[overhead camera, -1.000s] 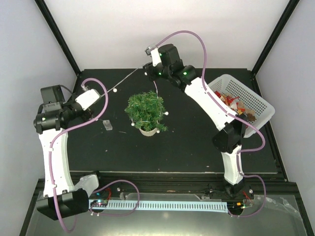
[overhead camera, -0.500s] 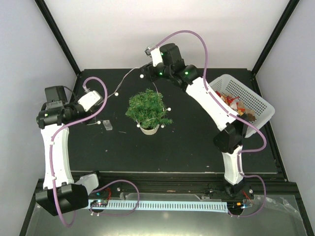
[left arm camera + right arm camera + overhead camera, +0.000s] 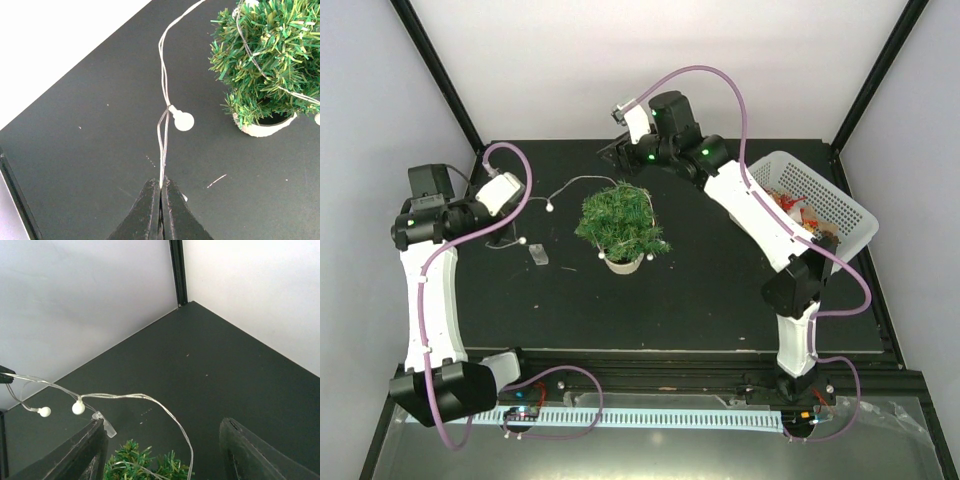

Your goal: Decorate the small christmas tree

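The small bushy dark-green artificial christmas tree [image 3: 617,218] stands upright in its whitish pot [image 3: 622,265] at the middle of the black table [image 3: 710,290]; a thin silver wire of round white bulbs [image 3: 163,80] lies over its branches and trails off toward 10 o'clock; a second ago that wire ran taut up to the right jaws, now it sags slack; the right jaws, at 12 o'clock of the tree, have spread wide and hold nothing; the left jaws, at 9 o'clock, stay pinched tight on the wire, with the left arm [image 3: 420,290] reared up from its base and bent inward; a white perforated plastic basket [image 3: 850,210] sits at 3 o'clock.
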Controlling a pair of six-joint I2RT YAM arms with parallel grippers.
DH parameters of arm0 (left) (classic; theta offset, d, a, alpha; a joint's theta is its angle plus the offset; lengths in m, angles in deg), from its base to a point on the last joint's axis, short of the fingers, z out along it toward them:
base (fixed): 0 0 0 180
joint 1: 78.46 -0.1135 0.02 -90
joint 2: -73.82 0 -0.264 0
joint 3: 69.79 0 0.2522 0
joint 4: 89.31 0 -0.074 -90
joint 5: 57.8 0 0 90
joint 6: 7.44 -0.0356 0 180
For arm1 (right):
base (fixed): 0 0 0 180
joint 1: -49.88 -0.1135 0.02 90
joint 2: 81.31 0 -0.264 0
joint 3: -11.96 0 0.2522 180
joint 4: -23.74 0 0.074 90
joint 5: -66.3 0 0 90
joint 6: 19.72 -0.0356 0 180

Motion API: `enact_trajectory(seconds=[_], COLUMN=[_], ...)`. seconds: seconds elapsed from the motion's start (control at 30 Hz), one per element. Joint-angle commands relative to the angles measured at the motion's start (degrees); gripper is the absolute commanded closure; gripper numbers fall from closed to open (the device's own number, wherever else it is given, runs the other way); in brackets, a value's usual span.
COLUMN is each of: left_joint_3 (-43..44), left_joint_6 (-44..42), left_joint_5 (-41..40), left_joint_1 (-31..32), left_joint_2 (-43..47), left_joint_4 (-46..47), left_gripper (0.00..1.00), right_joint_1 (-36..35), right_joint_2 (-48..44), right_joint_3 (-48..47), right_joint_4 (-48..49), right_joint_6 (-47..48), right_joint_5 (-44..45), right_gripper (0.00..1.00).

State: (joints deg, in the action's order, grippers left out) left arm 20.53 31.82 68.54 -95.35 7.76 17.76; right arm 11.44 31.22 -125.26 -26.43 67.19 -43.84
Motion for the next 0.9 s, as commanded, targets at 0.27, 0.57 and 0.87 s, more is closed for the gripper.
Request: enact_trajectory(seconds=[0.27,0.57,0.87], left_joint_3=[5.7,9.0,-1.2], left_joint_6=[1.9,0.4,-0.9], left_joint_5=[4.2,7.0,4.9], left_joint_1=[-0.8,-0.7,-0.7], left_joint_2=[6.3,10.4,16.4], left_joint_4=[-2.4,-9.9,-12.4], left_gripper=[0.98,0.98,0.99], right_joint_1=[1.1,1.6,0.4], right_joint_2=[-5.7,-12.8,-21.5], right_joint_3=[5.7,14.5,21.3], right_joint_4=[5.1,7.8,8.2], right_joint_6=[-4.6,-8.4,-10.3], right_joint_5=[12.2,17.9,17.2], right_gripper=[0.38,0.39,0.4])
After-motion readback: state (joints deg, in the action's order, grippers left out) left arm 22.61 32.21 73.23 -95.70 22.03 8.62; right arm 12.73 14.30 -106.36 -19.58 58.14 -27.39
